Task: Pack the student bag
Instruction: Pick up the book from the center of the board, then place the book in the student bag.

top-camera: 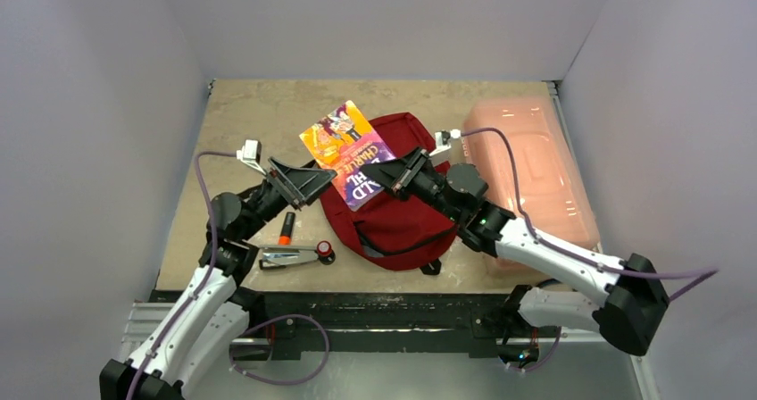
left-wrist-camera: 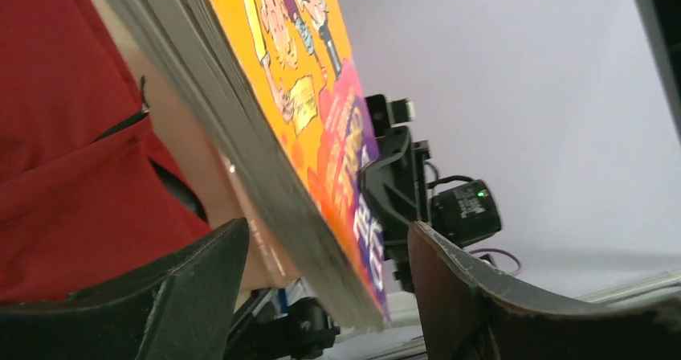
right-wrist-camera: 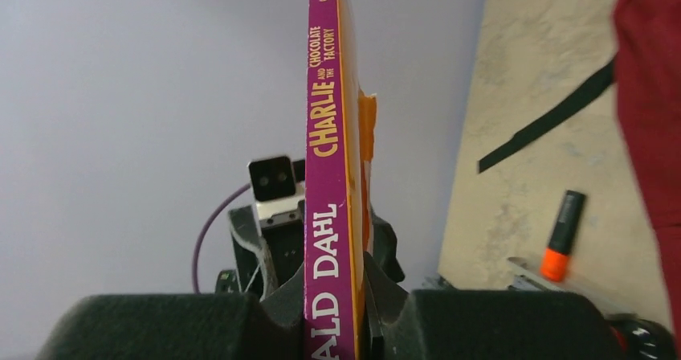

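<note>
- Hanging above the student bag (top-camera: 406,208), which lies mid-table a little toward the right edge of the table (top-camera: 241,114), a paperback book (top-camera: 346,150) sits between two arms in the top view. The right gripper (top-camera: 393,175) meets the book's near end and the left gripper (top-camera: 308,184) flanks its left side. A pale pink, translucent, round-cornered box (top-camera: 536,163) runs along the table's right edge, and an orange-tipped marker (top-camera: 286,229) lies toward the near-left corner.
- The left wrist view shows the left gripper (left-wrist-camera: 325,239) spread wide, one finger on either side of the book's (left-wrist-camera: 321,119) page edge, gripping nothing. The cover is glossy orange and purple over a grey block of pages. The bag's (left-wrist-camera: 64,151) soft dark red fabric lies behind.
- The right wrist view shows the right gripper (right-wrist-camera: 333,288) pinched flat on both covers at the purple spine, with the book (right-wrist-camera: 321,135) held roughly flat.
- Likely risks: a slick cover held at one end by one gripper may pivot or slide out under its own weight. The left fingers, close on both sides, may knock it. No view shows an open mouth on the bag, so the book may land on closed fabric.
</note>
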`<state>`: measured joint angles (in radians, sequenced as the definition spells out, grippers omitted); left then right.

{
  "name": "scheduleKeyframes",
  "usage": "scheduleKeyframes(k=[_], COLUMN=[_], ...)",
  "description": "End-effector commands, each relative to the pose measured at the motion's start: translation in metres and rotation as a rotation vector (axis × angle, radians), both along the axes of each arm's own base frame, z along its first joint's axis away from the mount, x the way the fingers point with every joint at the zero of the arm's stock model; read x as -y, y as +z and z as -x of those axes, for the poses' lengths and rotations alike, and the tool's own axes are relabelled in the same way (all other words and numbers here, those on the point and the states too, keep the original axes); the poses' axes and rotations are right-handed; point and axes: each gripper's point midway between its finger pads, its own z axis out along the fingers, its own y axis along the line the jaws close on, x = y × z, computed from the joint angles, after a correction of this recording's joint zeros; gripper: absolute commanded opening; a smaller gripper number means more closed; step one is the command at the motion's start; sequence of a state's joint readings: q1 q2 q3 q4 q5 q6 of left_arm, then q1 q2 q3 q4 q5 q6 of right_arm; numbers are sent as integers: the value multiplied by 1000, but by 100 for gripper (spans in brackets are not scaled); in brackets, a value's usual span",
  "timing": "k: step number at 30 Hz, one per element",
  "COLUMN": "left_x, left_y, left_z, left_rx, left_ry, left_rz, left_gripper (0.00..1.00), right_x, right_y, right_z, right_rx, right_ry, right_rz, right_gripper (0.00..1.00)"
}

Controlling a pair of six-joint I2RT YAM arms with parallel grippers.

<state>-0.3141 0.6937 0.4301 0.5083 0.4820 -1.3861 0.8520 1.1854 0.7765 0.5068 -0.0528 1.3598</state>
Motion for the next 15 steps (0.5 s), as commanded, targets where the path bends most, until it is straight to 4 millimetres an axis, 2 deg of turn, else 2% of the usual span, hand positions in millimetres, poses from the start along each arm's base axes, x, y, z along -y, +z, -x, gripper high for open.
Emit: scheduleKeyframes(k=[1,3,4,8,11,15], left_x=[-7,-15,-19,-31,-21,6], left_y=[-30,-49,-60,-86,-99,-122], left_z=[9,13,15,21,27,39], left_rx=[-57,-123,-159,-244,-262,-212], left_ry=[36,68,85,111,24,-105], left_rz=[-185,-278,-329,-459,-510,-676], left_gripper=[74,74,74,72,69,75], right_x=[60,89,103,156,183,217], right_y=[32,24,27,11,0,-9], right_z=[-17,-21,-23,-24,-18,0], right_rx=[9,23,36,60,87,72], right_ry=[-290,-402,-453,-612,-647,-669], right_rz=[116,267,307,583,767,903], right_gripper=[0,0,0,0,0,0])
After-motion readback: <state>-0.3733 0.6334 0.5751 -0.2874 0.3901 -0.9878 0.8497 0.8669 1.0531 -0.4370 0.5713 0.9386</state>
